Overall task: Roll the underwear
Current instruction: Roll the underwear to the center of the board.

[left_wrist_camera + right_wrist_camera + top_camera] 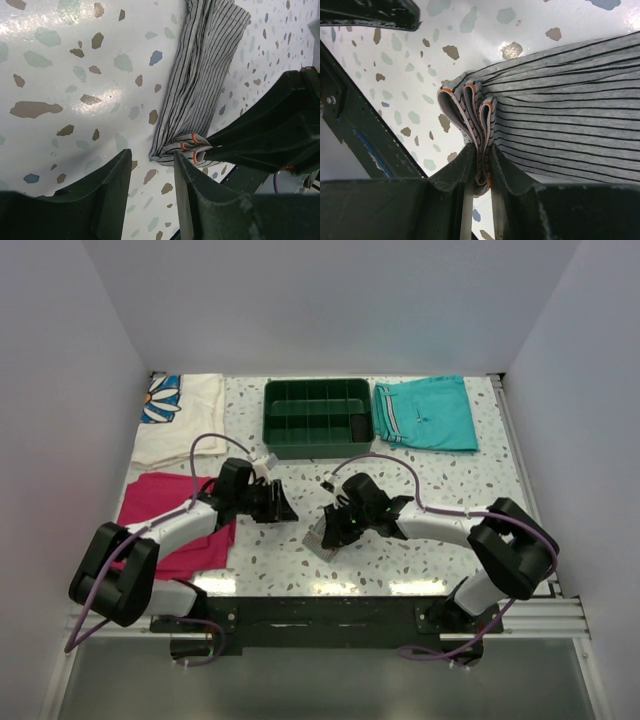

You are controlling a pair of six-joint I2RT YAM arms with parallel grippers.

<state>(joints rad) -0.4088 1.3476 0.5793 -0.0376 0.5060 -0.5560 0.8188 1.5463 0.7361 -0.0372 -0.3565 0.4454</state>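
Right gripper point(480, 157) pinching underwear point(560, 115) folds, arm low | left gripper point(151, 159) apart, alongside

- Desk point(300, 562): speckled surface, with both arm bases at its near edge.
- Far side: green tray point(315, 448), with teal shorts point(425, 412) just to its right and a cream flowered cloth point(185, 415) at far left.
- Magenta cloth point(165, 502): lies beneath the left arm.
- Left pincer point(285, 510) and right pincer point(330, 532): face each other, apart.
- Underwear point(320, 539): small grey bundle at the right pincer's tip.
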